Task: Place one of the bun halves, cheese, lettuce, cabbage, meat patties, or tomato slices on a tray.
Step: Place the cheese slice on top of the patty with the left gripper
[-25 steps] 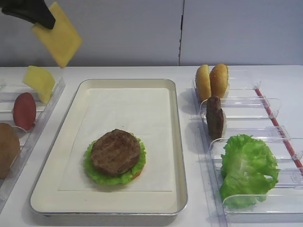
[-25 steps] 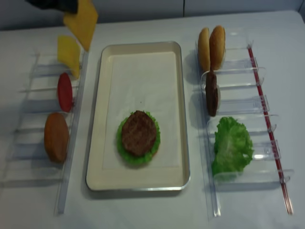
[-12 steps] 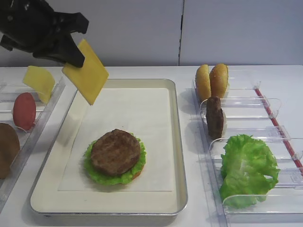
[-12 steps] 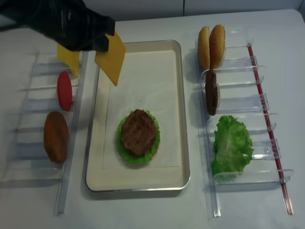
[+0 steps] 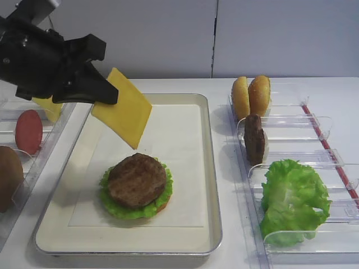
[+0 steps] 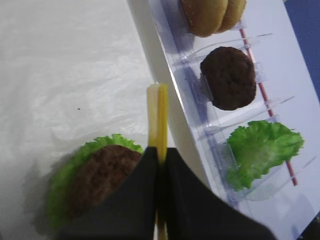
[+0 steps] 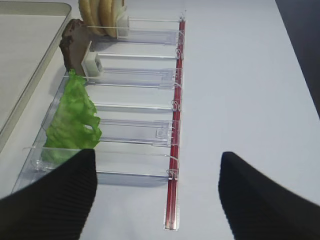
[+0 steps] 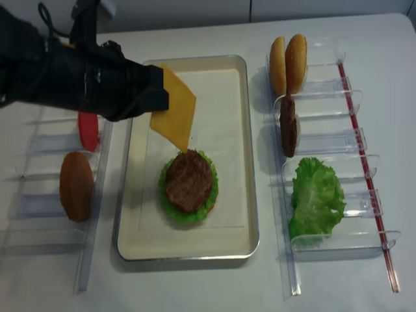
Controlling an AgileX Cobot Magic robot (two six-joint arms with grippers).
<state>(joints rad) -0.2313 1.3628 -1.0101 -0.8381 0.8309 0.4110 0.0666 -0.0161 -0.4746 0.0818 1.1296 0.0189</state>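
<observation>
1. Nearest the camera on the tray (image 5: 210,168) sits a started burger: a meat patty (image 5: 137,179) on a ruffled green lettuce leaf (image 5: 115,206), with a bit of bun edge peeking out underneath. It's on the white paper (image 5: 174,145) lining the tray.
2. Off to the right, the clear rack (image 5: 331,162) holds a big pile of lettuce (image 5: 293,199) at the near end, then a spare patty (image 5: 255,139) standing on edge, then two bun halves (image 5: 251,96) upright at the far end.
3. The cheese (image 5: 123,106) is a thin, smooth, golden yellow-orange square, hanging in the air above the tray's left-middle part, just up and behind the patty and not touching it. It's tilted like a diamond, one corner pointing down toward the patty, the opposite corner up.
4. The left gripper (image 5: 98,92) is clamped on the slice's upper-left edge (the wrist view shows the slice edge-on, pinched between the two black fingers (image 6: 145,175)).
5. On the left rack (image 5: 42,151) there's a brown bun half (image 5: 8,176) nearest, a red tomato slice (image 5: 28,131) behind it, and a paler yellow slice (image 5: 47,106) mostly hidden behind the arm.
6. The right gripper (image 7: 155,195) hangs over the table beside the lettuce end of the right rack, fingers spread apart with nothing between them.
</observation>
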